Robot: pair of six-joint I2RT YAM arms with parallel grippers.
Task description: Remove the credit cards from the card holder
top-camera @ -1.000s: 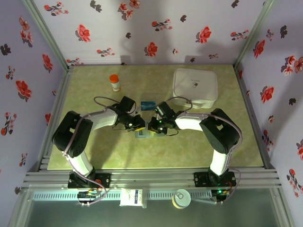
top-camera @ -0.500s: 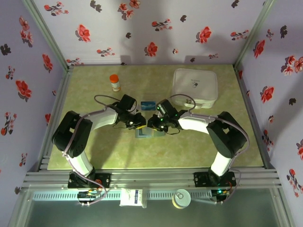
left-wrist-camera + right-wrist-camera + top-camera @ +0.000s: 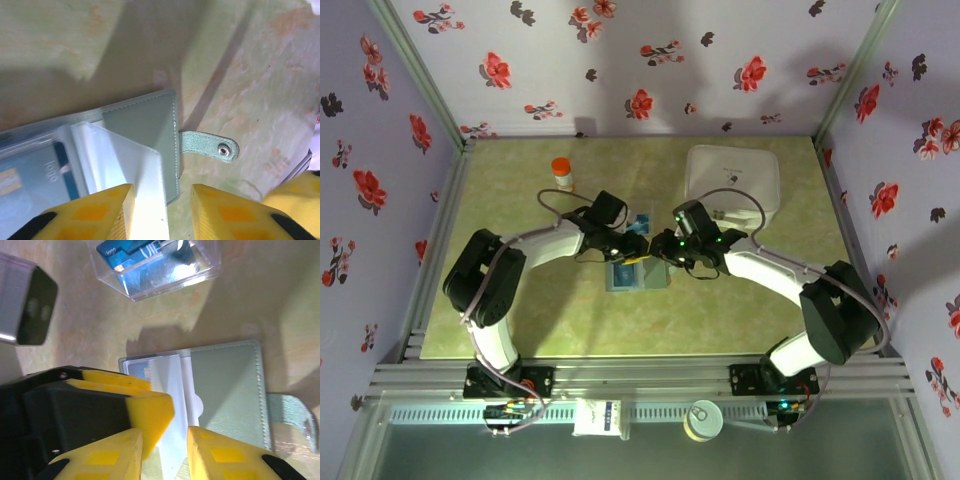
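The card holder (image 3: pixel 638 277) lies open on the table, grey-blue, with its snap strap (image 3: pixel 210 146) sticking out. A clear sleeve (image 3: pixel 127 160) stands up from its middle, and a light blue credit card (image 3: pixel 35 175) sits in a pocket. Another blue credit card (image 3: pixel 145 255) lies in the clear tray (image 3: pixel 200 271). My left gripper (image 3: pixel 162 210) hovers over the holder's edge, open, with the sleeve's edge between its fingers. My right gripper (image 3: pixel 165 455) is open over the sleeve beside the left gripper's finger (image 3: pixel 147 410). Both grippers meet above the holder (image 3: pixel 650 250).
A large white square box (image 3: pixel 732 180) stands at the back right. An orange-capped bottle (image 3: pixel 562 173) stands at the back left. The clear tray (image 3: pixel 640 219) sits just behind the holder, partly under the left wrist.
Both grippers have opened and moved back and to the right, away from the holder's near part. The holder stays flat on the table.
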